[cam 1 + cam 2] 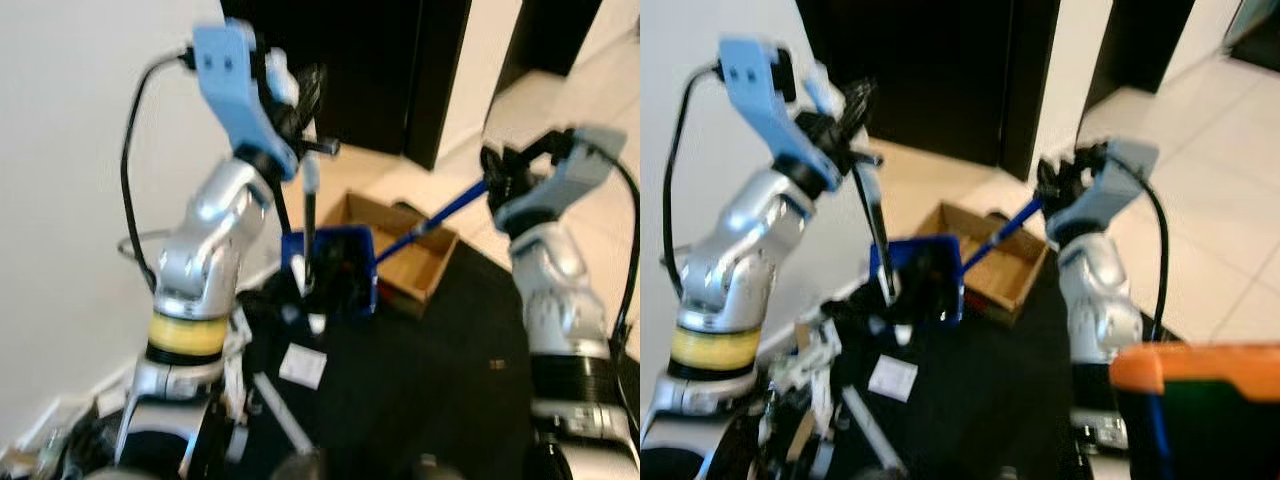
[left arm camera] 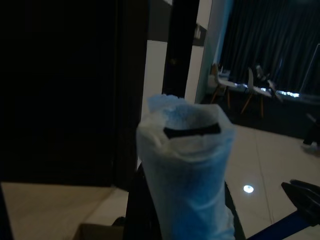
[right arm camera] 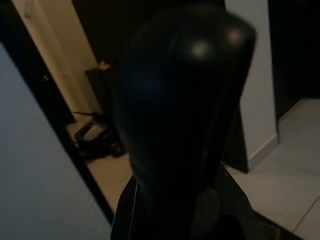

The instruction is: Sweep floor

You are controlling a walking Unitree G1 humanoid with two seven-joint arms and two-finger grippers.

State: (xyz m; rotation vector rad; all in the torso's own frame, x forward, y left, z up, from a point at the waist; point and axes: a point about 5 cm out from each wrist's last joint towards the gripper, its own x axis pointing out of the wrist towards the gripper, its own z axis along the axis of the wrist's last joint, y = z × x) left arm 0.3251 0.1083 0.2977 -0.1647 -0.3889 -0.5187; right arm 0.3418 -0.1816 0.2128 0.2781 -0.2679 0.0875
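You see a blue dustpan (image 1: 330, 270) held over the dark floor (image 1: 430, 390), with its blue handle (image 1: 440, 215) slanting up from it.

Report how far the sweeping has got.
Done: both tools are gripped. The left tool holds the upright handle of the broom, and the right tool holds the blue dustpan handle. In hand: the broom angles toward the dustpan. Left: white scraps lie on the dark floor.

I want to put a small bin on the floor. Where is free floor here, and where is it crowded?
Free: the dark mat between the cardboard box and the right arm, and the pale tiles beyond. Crowded: around the blue dustpan and the white paper scraps near the wall.
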